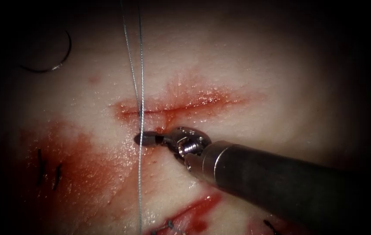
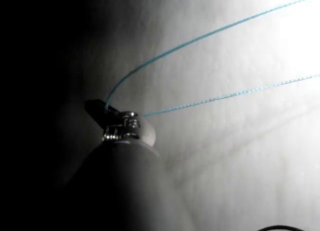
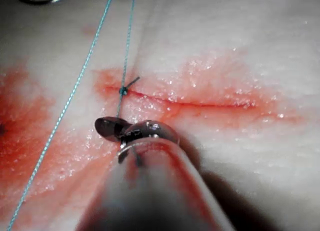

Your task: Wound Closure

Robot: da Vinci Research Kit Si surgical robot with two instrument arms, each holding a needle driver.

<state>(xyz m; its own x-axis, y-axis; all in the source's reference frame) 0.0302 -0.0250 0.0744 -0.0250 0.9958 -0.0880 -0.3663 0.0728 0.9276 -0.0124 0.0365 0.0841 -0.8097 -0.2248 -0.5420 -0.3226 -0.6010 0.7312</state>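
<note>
The right tool's jaws [image 1: 144,139] are closed to a narrow dark tip that lies just below the cut, right beside the thread; whether they pinch the thread cannot be told. In the right wrist view the same tip [image 3: 107,126] sits just beside one strand, a little short of the knot. Its shaft runs away to the endoscope view's lower right.

The left tool's jaws [image 2: 100,108], seen in the left wrist view, are closed on the thread [image 2: 200,38], which leaves them and arcs away, with a second strand running alongside.

The tissue [image 1: 259,69] is pale, with red fluid [image 1: 76,169] smeared wide at the lower left. The cut [image 1: 181,106] runs across the middle, reddened along its length. A small knot [image 3: 122,91] sits at the cut's left end, with a short cut tail sticking out. Two strands of thread [image 1: 139,65] rise from there toward the top edge; one also runs down to the bottom edge.

Farthest off, the curved needle [image 1: 61,58] lies flat on the tissue at the upper left, well apart from the cut and from both tools, held by neither.
</note>
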